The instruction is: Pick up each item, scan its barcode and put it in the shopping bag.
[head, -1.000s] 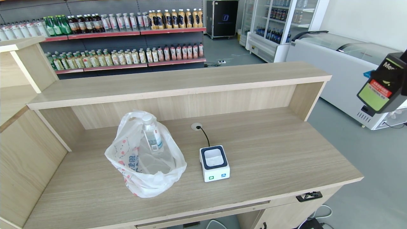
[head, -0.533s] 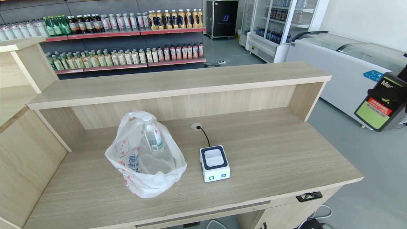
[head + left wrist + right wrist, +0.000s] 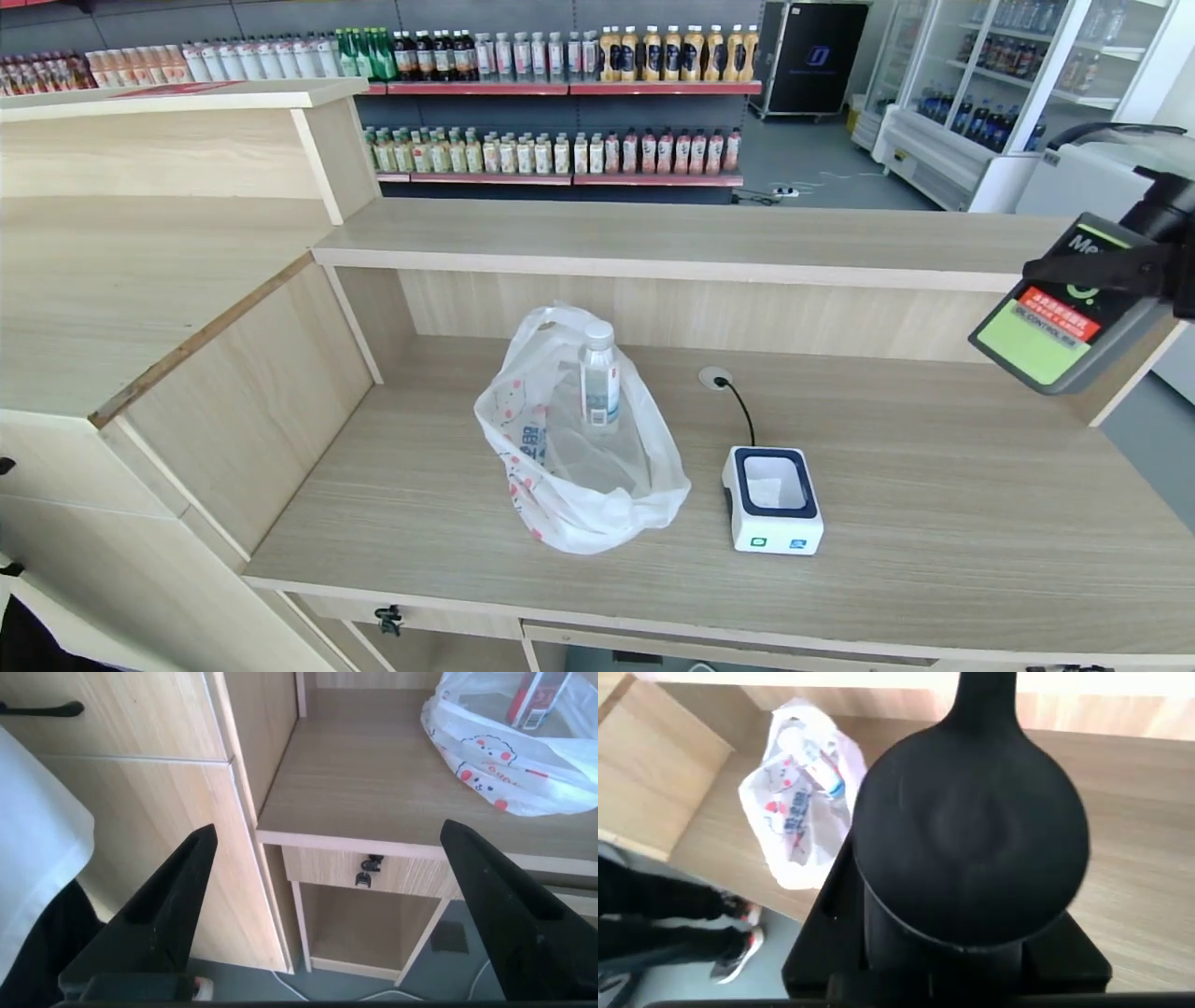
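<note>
A white plastic shopping bag (image 3: 560, 467) stands open on the wooden counter (image 3: 934, 485), with a clear water bottle (image 3: 599, 378) upright inside it. To its right lies the white barcode scanner (image 3: 772, 499), window facing up. My right gripper (image 3: 1106, 271) is shut on a black bottle (image 3: 1055, 322) with a green and red label, held tilted above the counter's right end. From the right wrist, the black bottle (image 3: 971, 840) hangs to the right of the bag (image 3: 799, 812). My left gripper (image 3: 327, 915) is open, low in front of the counter, with the bag (image 3: 505, 756) farther off.
A raised ledge (image 3: 672, 243) runs along the counter's back, and a taller wooden side counter (image 3: 140, 280) stands at the left. A cable (image 3: 742, 411) runs from the scanner to a hole. A drawer with a small handle (image 3: 371, 868) sits under the counter's front edge.
The head camera has turned, so the counter, bag and scanner sit farther right in the picture. My right gripper has come down and in over the counter's right end with the black bottle.
</note>
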Robot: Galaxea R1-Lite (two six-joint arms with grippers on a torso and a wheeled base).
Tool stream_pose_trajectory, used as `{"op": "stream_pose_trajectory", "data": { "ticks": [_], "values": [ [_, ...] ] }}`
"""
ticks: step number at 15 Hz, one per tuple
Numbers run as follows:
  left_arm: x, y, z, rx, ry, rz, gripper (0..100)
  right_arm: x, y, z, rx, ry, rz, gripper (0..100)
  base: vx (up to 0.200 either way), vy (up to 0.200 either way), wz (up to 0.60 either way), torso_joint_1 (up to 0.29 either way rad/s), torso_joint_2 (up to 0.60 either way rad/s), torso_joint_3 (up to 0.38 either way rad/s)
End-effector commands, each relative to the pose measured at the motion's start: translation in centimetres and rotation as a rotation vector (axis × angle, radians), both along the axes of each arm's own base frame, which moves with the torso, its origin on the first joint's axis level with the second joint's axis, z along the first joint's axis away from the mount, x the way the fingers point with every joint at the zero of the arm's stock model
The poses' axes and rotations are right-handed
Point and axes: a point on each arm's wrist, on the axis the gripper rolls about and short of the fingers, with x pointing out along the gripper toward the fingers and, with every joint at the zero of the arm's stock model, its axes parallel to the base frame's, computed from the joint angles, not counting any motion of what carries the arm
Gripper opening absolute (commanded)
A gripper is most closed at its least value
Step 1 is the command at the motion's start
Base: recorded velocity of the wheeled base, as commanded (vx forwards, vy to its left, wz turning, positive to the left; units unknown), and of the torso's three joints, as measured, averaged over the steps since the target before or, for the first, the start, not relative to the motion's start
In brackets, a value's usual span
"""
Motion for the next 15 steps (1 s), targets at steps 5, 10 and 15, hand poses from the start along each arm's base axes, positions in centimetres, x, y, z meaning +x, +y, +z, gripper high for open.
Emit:
{"op": "stream_pose_trajectory", "data": {
  "ticks": [5, 10, 15],
  "values": [
    [0.0, 0.0, 0.0, 0.000, 0.000, 0.001, 100, 1.6, -3.9, -4.8, 0.238, 0.188, 0.213, 0, 0.000, 0.000, 0.00, 0.000, 0.00, 0.000],
    [0.0, 0.0, 0.0, 0.000, 0.000, 0.001, 100, 4.9, -6.5, -8.6, 0.247, 0.219, 0.301, 0, 0.000, 0.000, 0.00, 0.000, 0.00, 0.000],
    [0.0, 0.0, 0.0, 0.000, 0.000, 0.001, 100, 6.9, -7.3, -12.9, 0.267, 0.268, 0.385, 0, 0.000, 0.000, 0.00, 0.000, 0.00, 0.000]
  ]
}}
